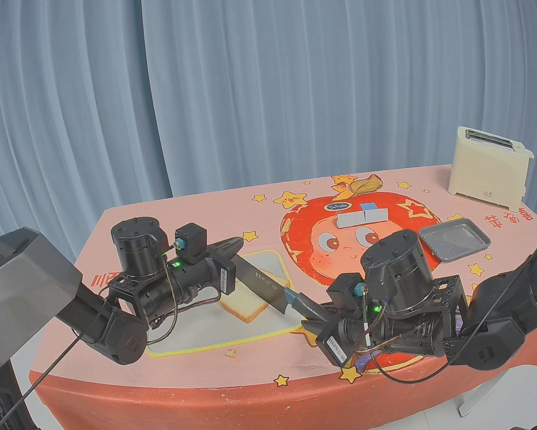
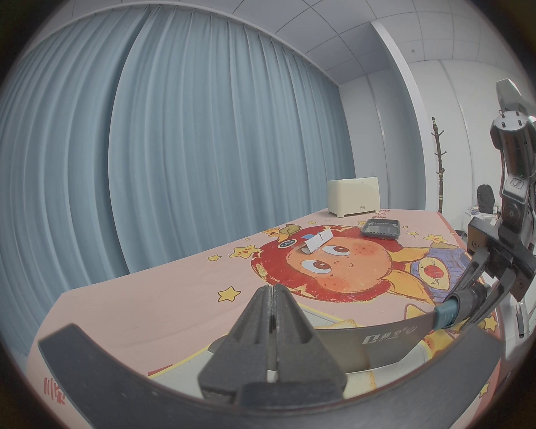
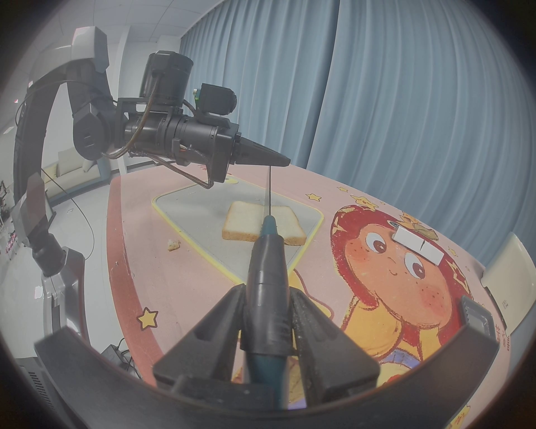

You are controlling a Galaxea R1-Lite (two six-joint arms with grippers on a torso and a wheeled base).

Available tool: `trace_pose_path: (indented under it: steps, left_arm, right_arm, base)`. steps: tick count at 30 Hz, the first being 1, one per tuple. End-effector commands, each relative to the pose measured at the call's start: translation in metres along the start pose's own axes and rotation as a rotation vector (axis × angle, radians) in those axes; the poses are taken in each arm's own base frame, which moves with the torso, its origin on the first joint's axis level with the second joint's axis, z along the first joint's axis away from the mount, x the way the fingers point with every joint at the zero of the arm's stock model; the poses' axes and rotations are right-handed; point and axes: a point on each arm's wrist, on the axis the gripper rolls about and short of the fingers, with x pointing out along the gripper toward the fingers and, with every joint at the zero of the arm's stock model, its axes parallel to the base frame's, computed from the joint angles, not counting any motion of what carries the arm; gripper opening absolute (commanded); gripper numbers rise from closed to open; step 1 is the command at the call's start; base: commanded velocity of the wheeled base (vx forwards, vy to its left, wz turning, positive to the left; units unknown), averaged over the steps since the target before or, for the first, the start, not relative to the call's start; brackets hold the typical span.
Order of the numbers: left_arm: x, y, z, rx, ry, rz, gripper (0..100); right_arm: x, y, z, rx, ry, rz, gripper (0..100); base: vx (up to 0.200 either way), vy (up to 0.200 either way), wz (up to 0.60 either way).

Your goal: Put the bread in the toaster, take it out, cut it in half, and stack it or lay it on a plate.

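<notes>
A slice of bread (image 1: 244, 304) (image 3: 245, 222) lies flat on the grey cutting mat (image 1: 192, 330) (image 3: 195, 209). A knife stands on edge across it, its blade (image 1: 264, 283) (image 2: 379, 342) over the slice's middle. My right gripper (image 1: 319, 315) (image 3: 267, 290) (image 2: 474, 290) is shut on the knife's teal and black handle (image 1: 303, 305) (image 3: 267, 262), at the mat's near right side. My left gripper (image 1: 238, 243) (image 2: 273, 293) (image 3: 282, 162) is shut, its tips just above the blade's back near the knife's point. The cream toaster (image 1: 488, 167) (image 2: 353, 196) stands at the far right. A grey tray (image 1: 455, 239) (image 2: 381, 228) lies in front of it.
Two white blocks (image 1: 361, 216) (image 3: 416, 244) sit on the cartoon face printed on the pink tablecloth. A bread crumb (image 1: 231, 353) (image 3: 173, 244) lies near the mat's front edge. The table's front edge runs close below both arms.
</notes>
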Motion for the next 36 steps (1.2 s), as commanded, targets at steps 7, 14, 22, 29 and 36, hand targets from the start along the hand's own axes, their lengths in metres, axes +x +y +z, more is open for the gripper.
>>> trace_pose_path:
  steps: [7, 14, 22, 29, 36]
  left_arm:
    - [-0.002, 0.0, 0.004, 0.004, -0.013, 0.005, 0]
    - [-0.001, 0.001, -0.002, -0.003, 0.013, 0.005, 0]
    - [-0.001, 0.002, -0.002, -0.004, 0.013, 0.008, 0]
    - [-0.002, 0.002, -0.004, -0.004, 0.013, 0.007, 0]
    - [-0.001, 0.002, -0.003, -0.003, 0.01, 0.009, 0]
  right_arm:
    - [0.0, 0.001, 0.004, -0.001, -0.016, 0.002, 0]
    - [0.0, 0.001, 0.012, 0.001, -0.037, 0.002, 0]
    - [0.0, 0.0, 0.021, 0.004, -0.066, -0.001, 0]
    - [0.0, -0.001, 0.03, 0.006, -0.091, -0.004, 0]
    - [0.0, -0.001, 0.027, 0.008, -0.082, -0.006, 0]
  base:
    - [0.0, 0.0, 0.0]
    - [0.0, 0.0, 0.0]
    - [0.0, 0.0, 0.0]
    - [0.0, 0.0, 0.0]
    - [0.0, 0.0, 0.0]
